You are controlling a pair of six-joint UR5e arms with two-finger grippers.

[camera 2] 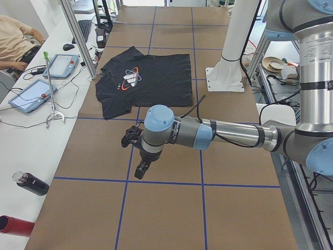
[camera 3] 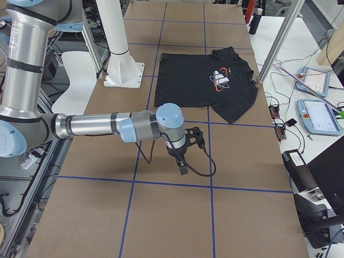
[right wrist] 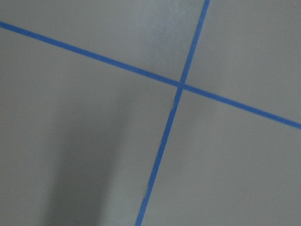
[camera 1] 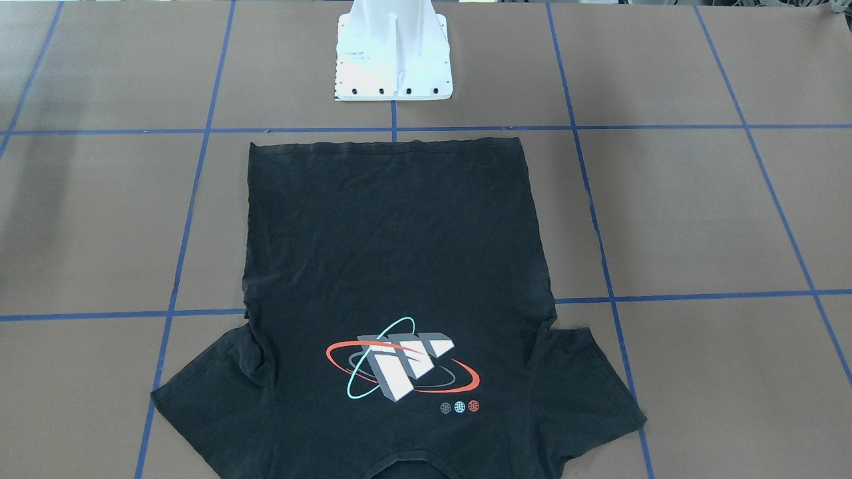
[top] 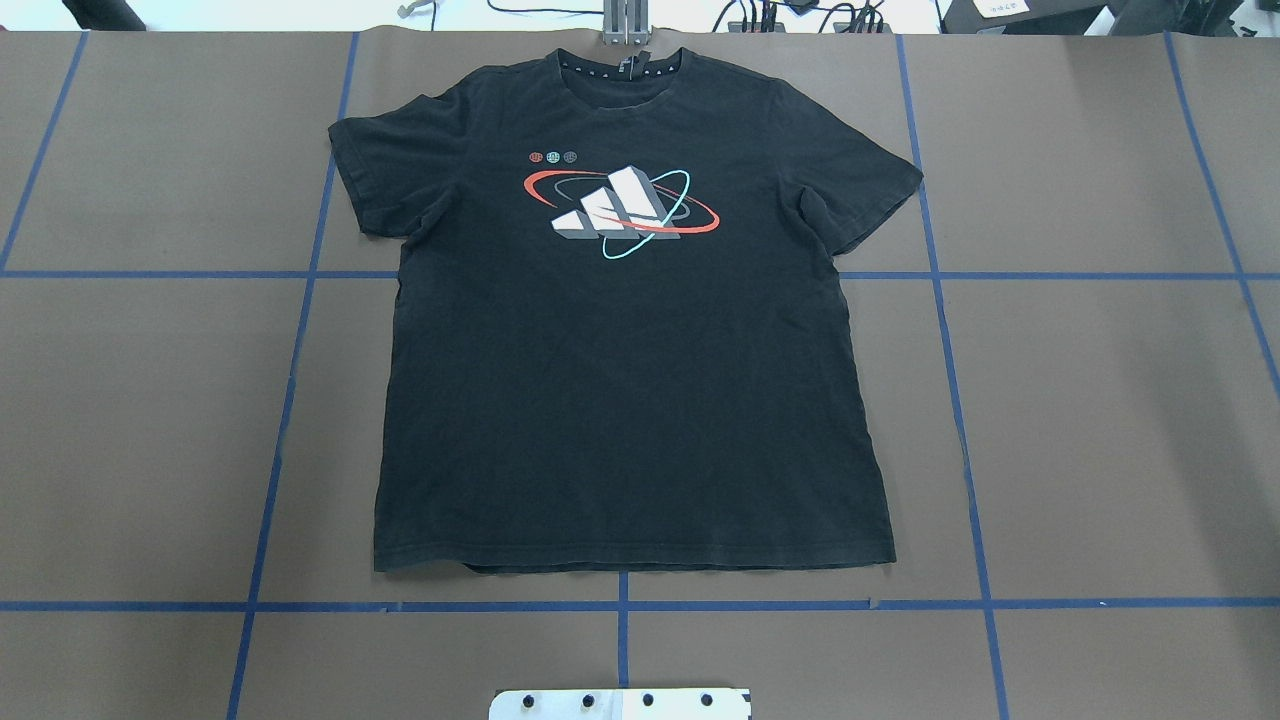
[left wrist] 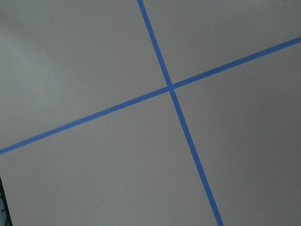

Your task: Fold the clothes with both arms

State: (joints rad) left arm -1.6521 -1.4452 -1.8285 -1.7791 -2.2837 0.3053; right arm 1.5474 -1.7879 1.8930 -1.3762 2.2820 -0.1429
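- The left gripper (camera 2: 140, 167) hangs low over the bare table (top: 1100, 420), well apart from the black T-shirt (top: 630, 400); I cannot tell if its fingers are spread or pressed together; I think it waits out of the way.
- The T-shirt lies flat in the middle of the table, logo (top: 622, 210) up, sleeves out to both sides; I think it is spread so each arm can grab a side; its long way runs from the hem (top: 630, 562), near the robot, to the neck (top: 622, 62), which points away.
- The right gripper (camera 3: 183, 165) hangs the same way at the other end; I cannot tell about its fingers either; no fold is made yet.
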